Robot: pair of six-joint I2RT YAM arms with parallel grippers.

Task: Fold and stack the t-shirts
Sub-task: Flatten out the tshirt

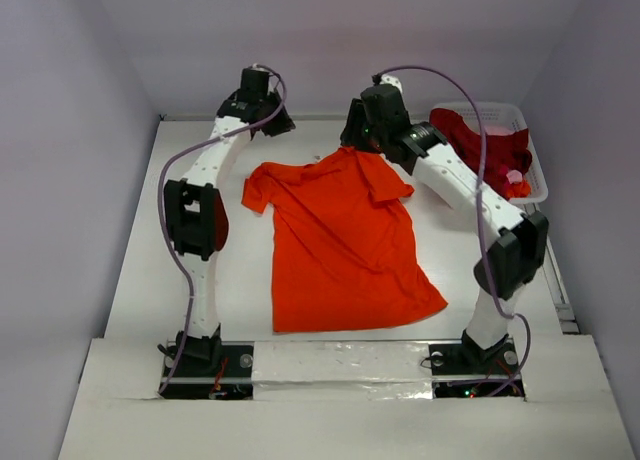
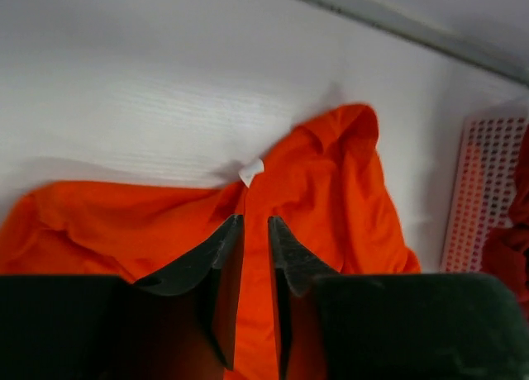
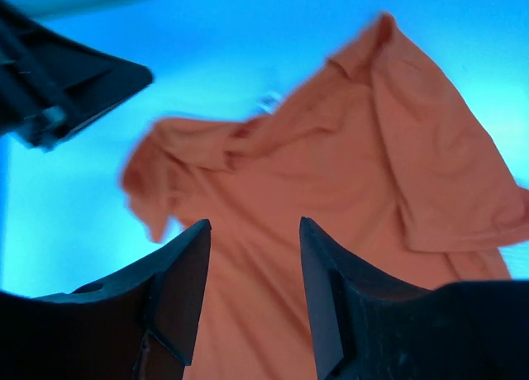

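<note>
- The orange shirt (image 1: 340, 240) lies spread flat on the desk (image 1: 225, 290). Its collar points to the far edge, its hem to the arm bases, and both sleeves are out. No fold is in it yet, so I judge the task is near its start.
- It looks to have been laid open like this so that a sleeve or side can be turned over cleanly. The far shoulder area is rumpled, and a small white tag (image 2: 250, 172) shows at the neck.
- The crimson shirt (image 1: 470, 140) sits heaped in the basket (image 1: 545, 185) at the far right with a bit of pink cloth (image 1: 517, 180), likely waiting its turn.
- The right tool (image 3: 254, 223) hangs over the collar end with its jaws clearly apart and nothing between them.
- The right arm reaches up from its base and bends at the elbow beside the basket, its forearm slanting in toward the collar.
- The left tool (image 2: 254, 219) has its jaws drawn almost together, with only a slit between. From the wrist view alone I cannot tell whether it counts as closed. The top view puts it off the cloth, so it seems to grip nothing.
- The left arm rises steeply, its wrist near the far edge of the desk, beyond the shirt's left sleeve.
</note>
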